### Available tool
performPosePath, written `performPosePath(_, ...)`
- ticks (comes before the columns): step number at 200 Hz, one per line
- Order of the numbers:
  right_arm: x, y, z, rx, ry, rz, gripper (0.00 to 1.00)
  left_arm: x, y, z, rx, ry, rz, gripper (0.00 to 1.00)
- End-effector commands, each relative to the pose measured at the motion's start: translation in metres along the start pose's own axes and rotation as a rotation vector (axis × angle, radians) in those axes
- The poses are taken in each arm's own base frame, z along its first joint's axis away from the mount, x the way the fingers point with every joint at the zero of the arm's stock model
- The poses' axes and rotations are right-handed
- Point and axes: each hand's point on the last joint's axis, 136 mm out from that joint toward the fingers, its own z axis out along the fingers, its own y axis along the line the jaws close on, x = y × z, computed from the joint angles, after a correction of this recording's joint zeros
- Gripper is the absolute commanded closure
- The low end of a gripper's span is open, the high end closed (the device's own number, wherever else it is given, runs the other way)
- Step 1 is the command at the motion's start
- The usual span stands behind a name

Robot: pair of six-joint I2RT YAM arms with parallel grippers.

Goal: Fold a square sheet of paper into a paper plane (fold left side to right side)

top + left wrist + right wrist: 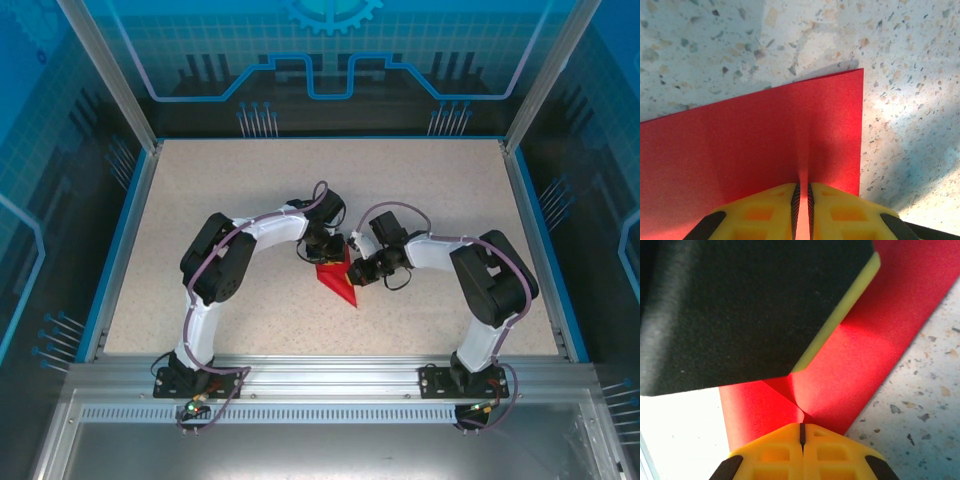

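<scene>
**Two grippers meet at the paper plane, mid-table**

The paper plane (336, 284) lies on the table (230, 190), its tip toward the arm bases at the near edge. The left gripper (802, 192) sits at the plane's far edge, with the paper running between its fingertips. The right gripper (802, 430) stands against the plane's right side, fingertips pressed together where a crease ends. A bulky block hangs above the plane ahead of the right gripper, probably the left gripper's body. The left arm's base stands near-left of the plane, the right arm's near-right.
</scene>
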Motion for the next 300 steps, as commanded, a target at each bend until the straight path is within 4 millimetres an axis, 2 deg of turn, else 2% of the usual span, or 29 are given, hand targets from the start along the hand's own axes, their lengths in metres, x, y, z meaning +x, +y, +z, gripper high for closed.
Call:
performPosePath(1, -0.001, 0.007, -0.001, -0.024, -0.001, 0.007, 1.00, 0.018, 0.013, 0.021, -0.058, 0.068, 0.000, 0.82)
performPosePath(47, 0.017, -0.009, 0.009, 0.028, 0.069, 0.051, 1.00, 0.017, 0.012, 0.019, -0.056, 0.067, 0.003, 0.82)
performPosePath(51, 0.007, -0.008, 0.007, 0.032, 0.053, 0.042, 1.00, 0.017, 0.012, 0.019, -0.057, 0.067, 0.001, 0.82)
performPosePath(124, 0.006, -0.014, 0.009, 0.057, 0.061, 0.054, 1.00, 0.016, 0.012, 0.019, -0.055, 0.066, 0.003, 0.82)
performPosePath(201, -0.007, 0.001, -0.001, 0.007, 0.017, 0.020, 1.00, 0.017, 0.013, 0.021, -0.056, 0.066, -0.001, 0.82)
performPosePath(300, -0.016, 0.005, -0.002, -0.009, -0.005, 0.017, 1.00, 0.017, 0.014, 0.022, -0.058, 0.067, -0.004, 0.82)
